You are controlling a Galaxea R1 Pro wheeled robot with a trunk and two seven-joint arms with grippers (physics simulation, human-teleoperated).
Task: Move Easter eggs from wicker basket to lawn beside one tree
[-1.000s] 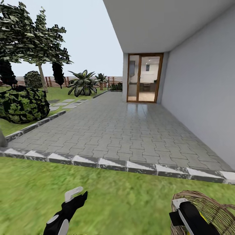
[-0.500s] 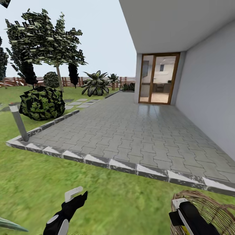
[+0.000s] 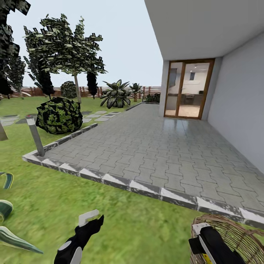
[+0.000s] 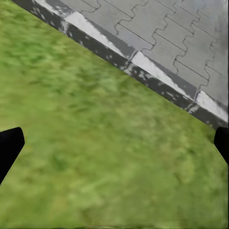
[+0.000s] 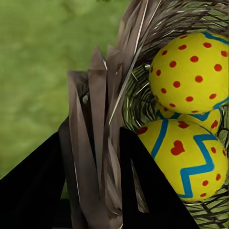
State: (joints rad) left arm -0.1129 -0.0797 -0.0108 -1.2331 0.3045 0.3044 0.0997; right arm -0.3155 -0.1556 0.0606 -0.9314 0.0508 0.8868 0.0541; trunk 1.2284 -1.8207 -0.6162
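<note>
Easter eggs (image 5: 188, 81) lie inside the wicker basket (image 3: 234, 234), which hangs from the right gripper at the near right of the head view, over the lawn (image 3: 146, 227) just short of the patio kerb (image 3: 121, 181). In the right wrist view two yellow eggs show clearly, one with red dots and one with blue zigzags and red marks, and a third peeps out between them. The right gripper (image 5: 90, 186) has its two dark fingers closed on the basket's rim, one finger outside the weave and one inside, with the wicker strands pinched between them. The left gripper (image 3: 90, 222) hangs over bare grass at the near left, holding nothing; in the left wrist view its fingertips (image 4: 9, 150) stand wide apart at the edges of the picture. Beyond the kerb the grey paved patio (image 3: 154, 146) runs back to a glass door (image 3: 189, 90) in the white house. At the far left stand a tree (image 3: 69, 47) with a pale trunk, a round bush (image 3: 59, 115) and a short lamp post (image 3: 36, 135).
</note>
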